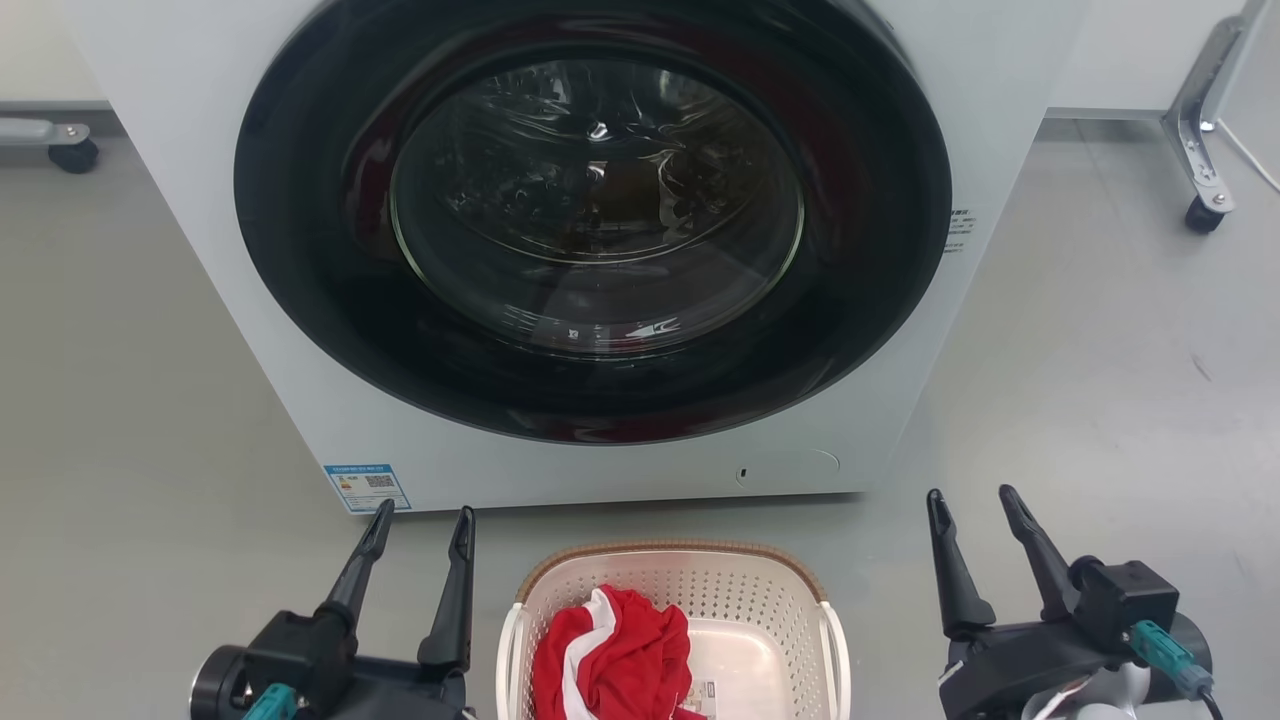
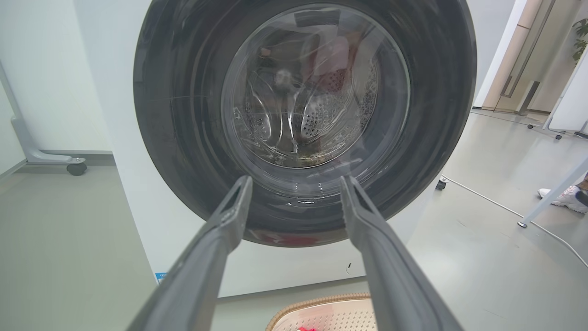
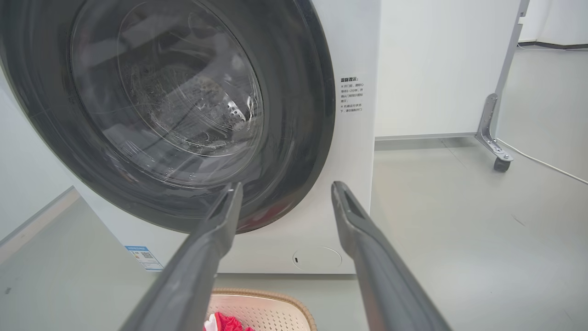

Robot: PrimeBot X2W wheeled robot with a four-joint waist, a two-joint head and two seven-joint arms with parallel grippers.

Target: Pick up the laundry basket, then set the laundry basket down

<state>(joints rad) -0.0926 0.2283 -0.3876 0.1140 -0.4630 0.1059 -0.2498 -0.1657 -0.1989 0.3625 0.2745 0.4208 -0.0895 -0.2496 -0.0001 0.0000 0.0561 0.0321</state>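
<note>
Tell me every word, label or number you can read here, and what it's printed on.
"温馨提示:" heads a notice on the washing machine, right of its door; the lines under it are too small to read.
The blue sticker with a QR code, low on the machine's front: too small to read.
The label on the laundry basket base: too small to read.

Bright, diffuse light is illuminating all three views evenly. The door glass (image 1: 597, 205) is showing glare streaks. The floor (image 1: 1100, 380) is carrying only faint shadows. Wrist views are bending straight edges outward.
</note>
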